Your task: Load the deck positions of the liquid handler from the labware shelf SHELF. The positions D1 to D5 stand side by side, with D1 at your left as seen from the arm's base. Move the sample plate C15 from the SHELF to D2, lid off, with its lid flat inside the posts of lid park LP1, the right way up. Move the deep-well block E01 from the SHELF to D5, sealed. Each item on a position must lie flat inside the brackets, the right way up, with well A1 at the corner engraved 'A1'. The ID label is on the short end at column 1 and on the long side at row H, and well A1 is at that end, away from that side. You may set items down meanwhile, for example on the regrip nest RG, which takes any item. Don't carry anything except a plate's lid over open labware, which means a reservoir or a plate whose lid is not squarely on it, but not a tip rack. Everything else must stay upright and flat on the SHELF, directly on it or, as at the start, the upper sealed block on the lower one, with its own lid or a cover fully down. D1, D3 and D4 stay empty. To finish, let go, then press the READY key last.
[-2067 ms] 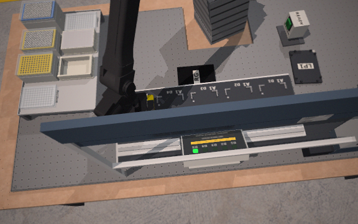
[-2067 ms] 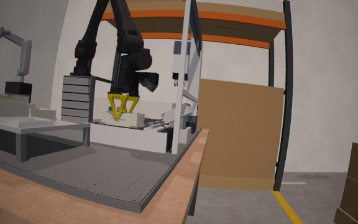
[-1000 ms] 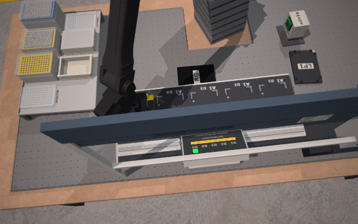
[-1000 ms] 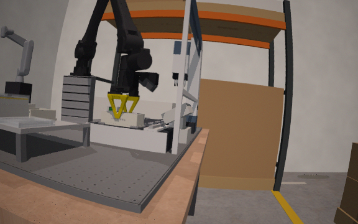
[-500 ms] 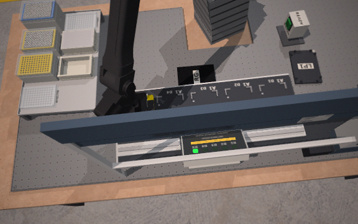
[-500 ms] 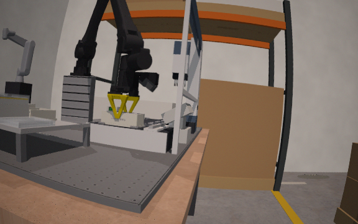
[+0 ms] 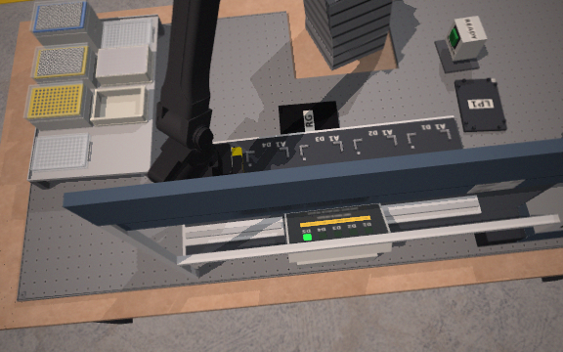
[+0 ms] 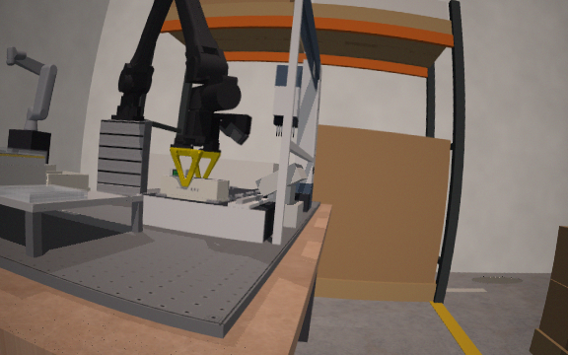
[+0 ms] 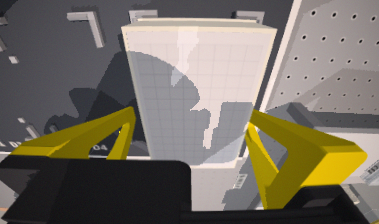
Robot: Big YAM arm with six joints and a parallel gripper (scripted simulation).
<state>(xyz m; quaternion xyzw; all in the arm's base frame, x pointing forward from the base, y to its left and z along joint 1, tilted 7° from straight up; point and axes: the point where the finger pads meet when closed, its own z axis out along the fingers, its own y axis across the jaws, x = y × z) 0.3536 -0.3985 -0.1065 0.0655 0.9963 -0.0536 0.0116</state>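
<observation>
Deep-well block E01 (image 9: pixel 197 95) lies between the gripper's (image 9: pixel 190 145) fully spread, untouching fingers.

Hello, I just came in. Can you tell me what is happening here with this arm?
A single black arm is loading a liquid handler's deck from a labware shelf. Its gripper hangs wide open over a sealed deep-well block that lies at the D5 end of the deck; the yellow jaws stand on either side without holding it. The lid park LP1 is bare and D2 holds nothing.
</observation>
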